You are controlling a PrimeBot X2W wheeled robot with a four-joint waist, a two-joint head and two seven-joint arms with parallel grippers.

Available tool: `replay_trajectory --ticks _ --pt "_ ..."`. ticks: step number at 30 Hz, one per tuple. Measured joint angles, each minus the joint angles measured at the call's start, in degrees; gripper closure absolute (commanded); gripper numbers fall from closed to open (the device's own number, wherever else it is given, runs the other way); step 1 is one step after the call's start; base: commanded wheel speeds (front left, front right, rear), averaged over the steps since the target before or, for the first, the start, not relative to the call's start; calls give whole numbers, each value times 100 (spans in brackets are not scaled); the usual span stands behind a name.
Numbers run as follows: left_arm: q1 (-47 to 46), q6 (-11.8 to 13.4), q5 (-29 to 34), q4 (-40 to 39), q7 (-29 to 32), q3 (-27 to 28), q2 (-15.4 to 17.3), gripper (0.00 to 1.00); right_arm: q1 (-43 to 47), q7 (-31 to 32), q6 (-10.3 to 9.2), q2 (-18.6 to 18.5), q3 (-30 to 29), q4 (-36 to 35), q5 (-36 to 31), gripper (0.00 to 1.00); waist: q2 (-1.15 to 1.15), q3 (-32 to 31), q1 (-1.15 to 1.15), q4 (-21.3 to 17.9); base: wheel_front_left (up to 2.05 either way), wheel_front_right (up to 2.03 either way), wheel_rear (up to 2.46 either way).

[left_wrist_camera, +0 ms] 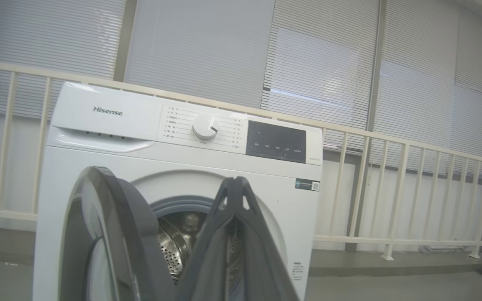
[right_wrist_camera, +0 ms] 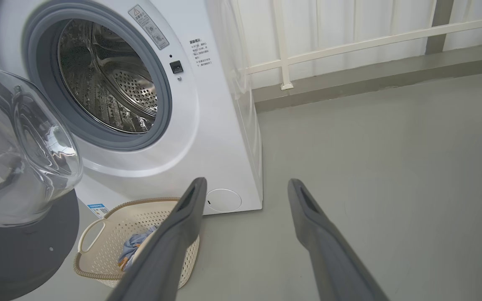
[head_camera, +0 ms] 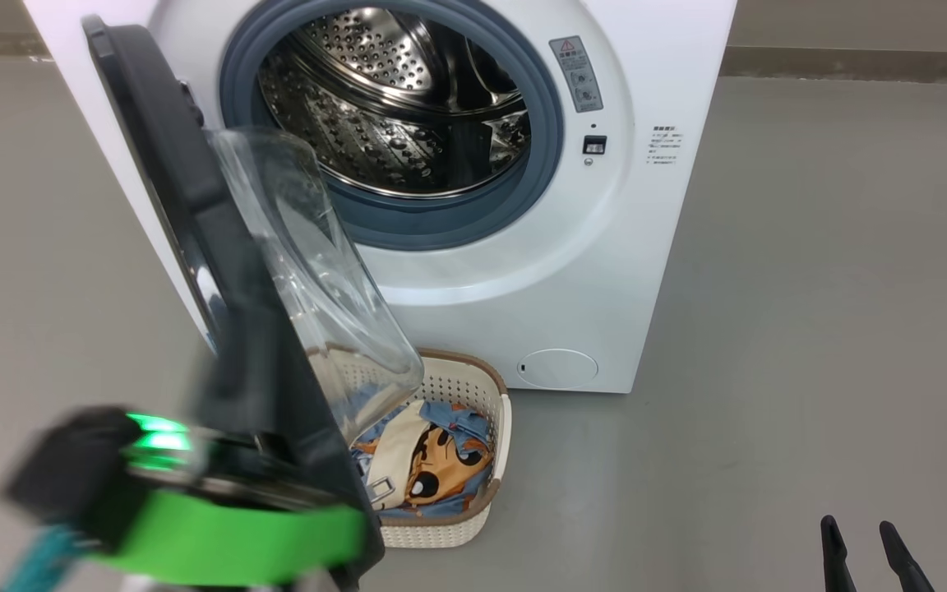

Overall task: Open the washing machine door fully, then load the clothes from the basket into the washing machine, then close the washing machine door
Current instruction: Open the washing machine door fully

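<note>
The washing machine [head_camera: 572, 271] has a smooth, glossy white shell. Its drum [head_camera: 391, 123] is shiny perforated steel, ringed by a matt grey rubber gasket [head_camera: 457, 226]. The washing machine door [head_camera: 177, 181] has a dark plastic rim with a slight sheen, and its glass bowl [head_camera: 309, 263] is clear and reflective. The basket [head_camera: 457, 385] is cream perforated plastic with a brown woven-look rim. The clothes [head_camera: 441, 464] are soft printed cloth. The floor [head_camera: 810, 329] is smooth, matt grey.

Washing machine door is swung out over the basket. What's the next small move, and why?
Probably nudge the washing machine door wider with the shut left gripper: its glass bowl overhangs the basket, covering part of the clothes, and the drum is empty.
</note>
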Motion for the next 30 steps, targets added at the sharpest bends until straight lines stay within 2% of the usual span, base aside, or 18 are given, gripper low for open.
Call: replay_trajectory --ticks 4,8,14,20,30 --pt "100 272 -344 -134 584 -1141 7 100 -1 1 -1 11 9 7 1 0 0 13 0 34 0 0 0" --pt "450 593 -642 20 887 -1697 27 100 -1 0 -1 13 5 15 24 0 0 27 0 58 0 0 0" --pt "968 747 -1134 759 1109 -1759 89 100 -5 0 -1 15 -9 22 44 0 0 86 0 85 0 0 0" --pt "1048 782 -1181 1534 743 -1684 98 100 -8 0 -1 15 -4 33 44 0 0 127 0 153 0 0 0" --pt "1016 905 -1194 1861 210 -1760 93 100 -8 0 -1 15 -3 32 43 0 0 165 0 320 0 0 0"
